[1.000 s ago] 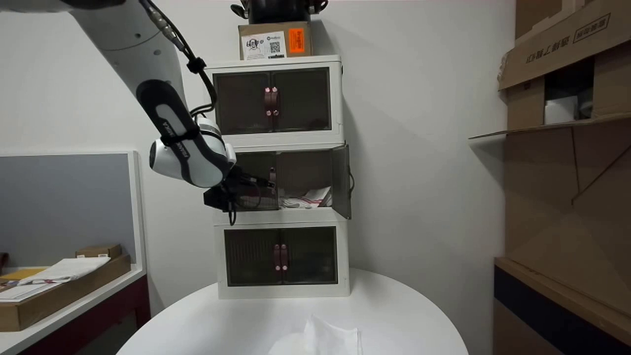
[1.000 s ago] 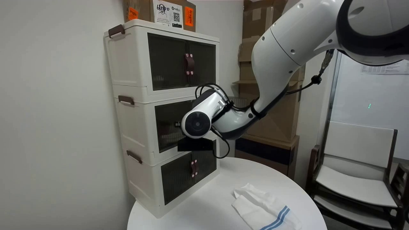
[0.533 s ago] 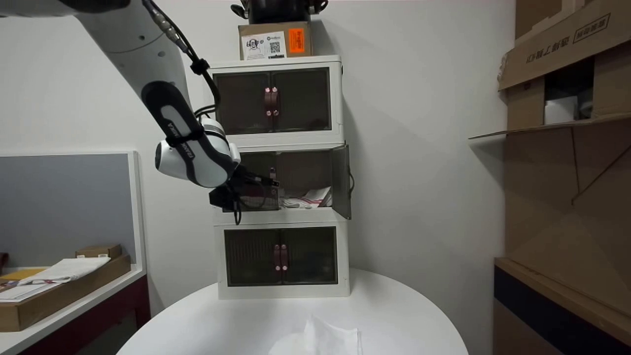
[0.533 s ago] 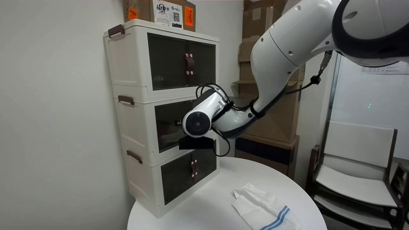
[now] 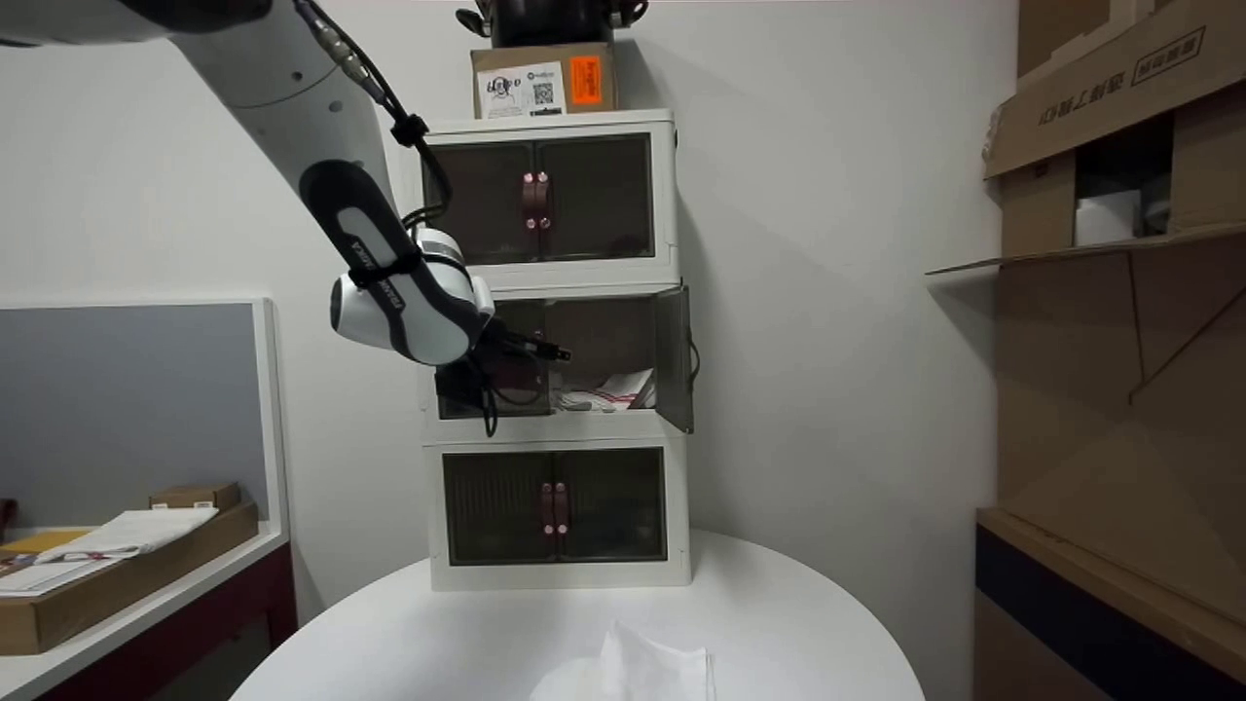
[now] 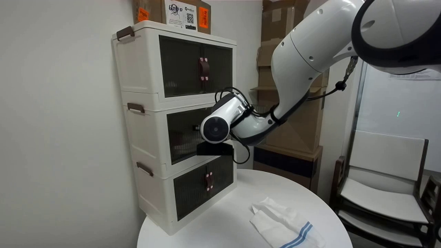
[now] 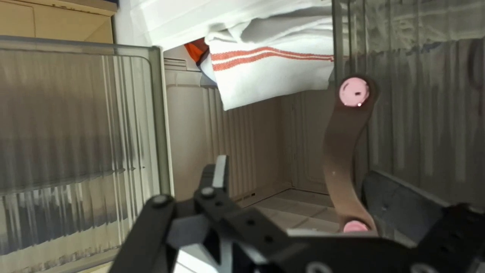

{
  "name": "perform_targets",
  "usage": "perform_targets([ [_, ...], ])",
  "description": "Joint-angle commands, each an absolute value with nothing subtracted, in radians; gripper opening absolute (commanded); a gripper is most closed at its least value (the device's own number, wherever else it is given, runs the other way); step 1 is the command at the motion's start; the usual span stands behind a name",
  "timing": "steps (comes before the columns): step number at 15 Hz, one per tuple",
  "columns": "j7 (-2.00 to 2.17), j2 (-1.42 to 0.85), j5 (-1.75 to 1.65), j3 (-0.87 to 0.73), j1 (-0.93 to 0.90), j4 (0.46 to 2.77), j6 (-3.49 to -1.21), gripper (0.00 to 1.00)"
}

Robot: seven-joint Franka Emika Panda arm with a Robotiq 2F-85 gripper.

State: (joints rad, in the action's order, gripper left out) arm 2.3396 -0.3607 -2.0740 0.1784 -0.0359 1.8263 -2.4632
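Over on the left, the black gripper has its fingers spread wide. Between them is a bendy brown strap with round pink buttons, on the tall white cupboard; I can't tell if they touch. Next, a soft white cloth with red stripes lies inside. Rightmost, a wavy, see-through door stands open.

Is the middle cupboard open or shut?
Half open: one door is swung out, so the red-striped cloth inside shows. The other door, by the gripper, looks shut.
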Motion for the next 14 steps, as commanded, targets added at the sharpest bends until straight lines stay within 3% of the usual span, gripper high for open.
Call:
perform_targets([
  [1, 2.372, -0.373, -2.094, 0.168, -0.040, 1.802, -2.476, 0.54],
  [8, 2.381, -0.330, -2.093, 0.171, -0.039, 1.877, -2.495, 0.01],
  [14, 2.392, -0.277, -2.077, 0.170, -0.032, 1.947, -2.521, 0.02],
])
